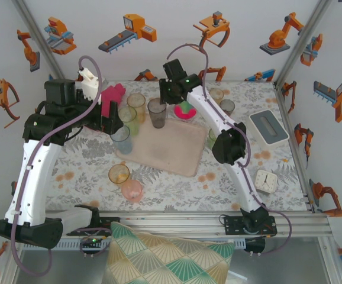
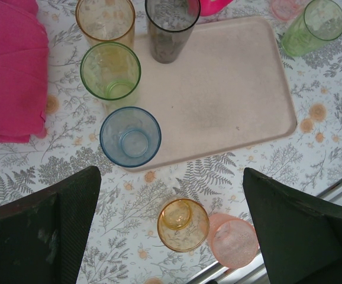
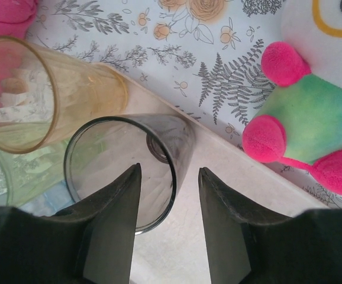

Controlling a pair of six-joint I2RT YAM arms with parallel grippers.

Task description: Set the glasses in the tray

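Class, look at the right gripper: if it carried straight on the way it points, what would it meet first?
The grey glass: its wall stands between the parted fingers of the right gripper, so it would likely straddle that wall and then reach the tray beneath. Depth is unclear.

Magenta cloth (image 2: pixel 11 65), plush toy (image 3: pixel 313 118) (red-green)

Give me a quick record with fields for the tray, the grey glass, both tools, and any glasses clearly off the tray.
Tray: centre of the table, mostly bare
Grey glass: upright on the tray's far-left corner
Right tool: open, fingers either side of the grey glass's rim
Left tool: wide open, empty
Orange glass, pink glass: off the tray, on the table at its near side
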